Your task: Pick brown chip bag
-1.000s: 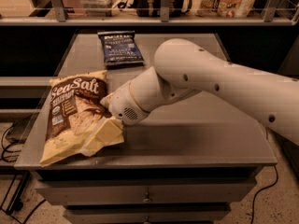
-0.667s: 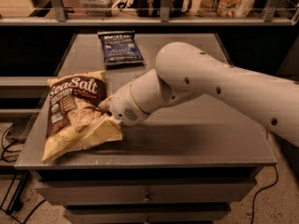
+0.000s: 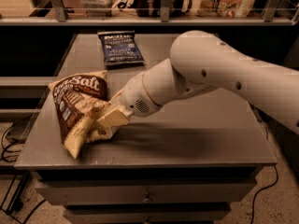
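The brown chip bag with white "Salt" lettering and pale yellow edges is crumpled and tilted up at the left of the grey table. My gripper is at the bag's right side, shut on the bag, with a pale finger pressed into its crinkled middle. The white arm reaches in from the right. The bag's lower corner hangs close to the table near its front left edge.
A smaller dark blue chip bag lies flat at the back of the table. A shelf rail with packages behind it runs along the back. Drawers sit below the tabletop. Cables lie on the floor at the left.
The bag has been squeezed and lifted: it went from lying flat to bunched up and tilted. The gripper and arm have risen slightly with it.
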Robot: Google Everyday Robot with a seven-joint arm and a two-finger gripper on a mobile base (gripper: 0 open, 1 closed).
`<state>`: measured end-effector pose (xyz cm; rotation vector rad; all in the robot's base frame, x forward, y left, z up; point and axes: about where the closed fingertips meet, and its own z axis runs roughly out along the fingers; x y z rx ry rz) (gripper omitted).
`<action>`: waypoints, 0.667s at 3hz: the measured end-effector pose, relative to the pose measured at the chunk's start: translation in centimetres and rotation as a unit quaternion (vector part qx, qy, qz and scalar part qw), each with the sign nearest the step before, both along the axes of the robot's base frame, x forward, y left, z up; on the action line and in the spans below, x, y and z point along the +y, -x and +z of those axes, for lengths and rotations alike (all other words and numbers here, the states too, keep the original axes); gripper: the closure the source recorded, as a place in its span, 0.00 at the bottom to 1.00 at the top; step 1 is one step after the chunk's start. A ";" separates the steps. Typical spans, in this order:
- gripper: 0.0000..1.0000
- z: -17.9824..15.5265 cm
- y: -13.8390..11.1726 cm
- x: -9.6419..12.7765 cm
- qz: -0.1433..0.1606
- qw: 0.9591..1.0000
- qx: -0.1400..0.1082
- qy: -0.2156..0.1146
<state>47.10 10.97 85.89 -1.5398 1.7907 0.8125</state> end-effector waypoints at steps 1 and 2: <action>1.00 3.5 -1.6 -1.9 -0.007 0.999 -0.041 0.005; 1.00 7.1 -3.2 -3.1 -0.002 0.997 -0.077 0.014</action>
